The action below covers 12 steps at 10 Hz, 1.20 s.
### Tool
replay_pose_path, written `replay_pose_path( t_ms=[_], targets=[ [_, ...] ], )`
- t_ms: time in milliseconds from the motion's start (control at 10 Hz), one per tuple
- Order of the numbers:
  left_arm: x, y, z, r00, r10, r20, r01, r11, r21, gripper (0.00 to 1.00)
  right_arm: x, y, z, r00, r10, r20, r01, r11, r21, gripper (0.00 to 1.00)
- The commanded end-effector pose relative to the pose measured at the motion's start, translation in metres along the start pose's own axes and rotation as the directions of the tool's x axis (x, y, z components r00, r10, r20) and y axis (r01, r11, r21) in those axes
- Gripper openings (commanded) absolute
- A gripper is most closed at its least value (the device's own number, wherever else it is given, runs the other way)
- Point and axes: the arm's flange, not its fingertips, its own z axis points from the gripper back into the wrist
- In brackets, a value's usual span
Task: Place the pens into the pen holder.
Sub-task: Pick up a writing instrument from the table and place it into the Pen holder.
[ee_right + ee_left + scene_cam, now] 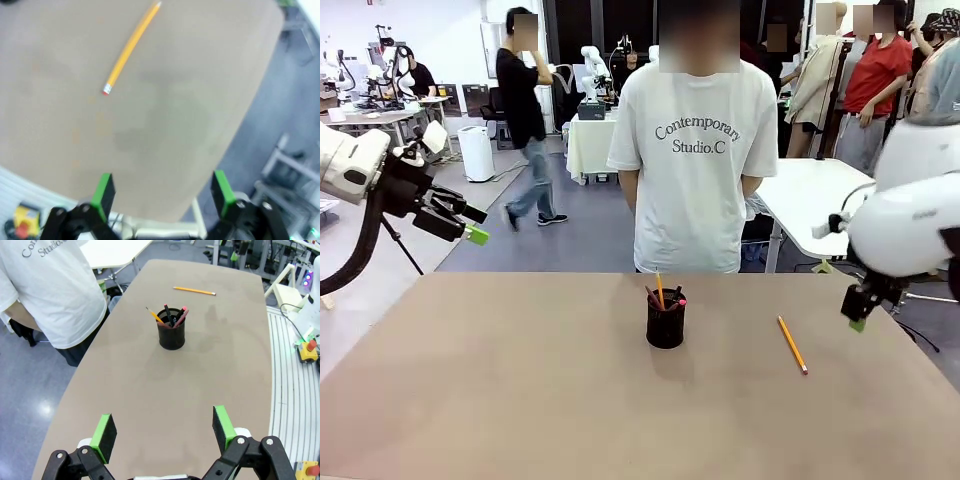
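Yellow-orange slim pencil (132,47) lies ahead of the wide-open, empty right fingers (103,195); likely light, stiff, roll-prone: pinch mid-shaft. Left fingers (106,435) likewise open, empty.

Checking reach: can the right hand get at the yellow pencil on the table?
Probably yes: the right hand hangs open near the pencil, which lies alone, apart from the pen holder.

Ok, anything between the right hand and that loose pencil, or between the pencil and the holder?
Nothing visible. Bare table lies between the open right hand and the pencil, and between it and the pen holder.
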Motion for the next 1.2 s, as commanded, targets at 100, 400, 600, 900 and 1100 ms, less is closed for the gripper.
replay_pose_path(
  t_ms=[100, 400, 600, 900, 1100],
  targets=[
    [-0.001, 0.001, 0.002, 1.000, 0.003, 0.002, -0.003, 1.000, 0.004, 1.00, 0.048, 0.029, -0.029, 0.979, -0.188, -0.080, 0.193, 0.979, 0.059, 1.00],
    [-0.001, 0.001, 0.002, 1.000, 0.003, 0.002, -0.003, 1.000, 0.004, 1.00, 0.081, 0.046, -0.067, 0.949, -0.315, -0.020, 0.314, 0.938, 0.146, 1.00],
    [-0.001, 0.001, 0.002, 1.000, 0.003, 0.002, -0.003, 1.000, 0.004, 1.00, 0.099, 0.052, -0.089, 0.960, -0.276, 0.038, 0.260, 0.938, 0.229, 1.00],
    [-0.001, 0.001, 0.002, 1.000, 0.003, 0.002, -0.003, 1.000, 0.004, 1.00, 0.128, 0.045, -0.110, 0.930, -0.362, 0.061, 0.344, 0.917, 0.200, 1.00],
    [-0.001, 0.001, 0.002, 1.000, 0.003, 0.002, -0.003, 1.000, 0.004, 1.00, 0.145, 0.030, -0.116, 0.912, -0.408, 0.043, 0.392, 0.897, 0.203, 1.00]
  ],
)
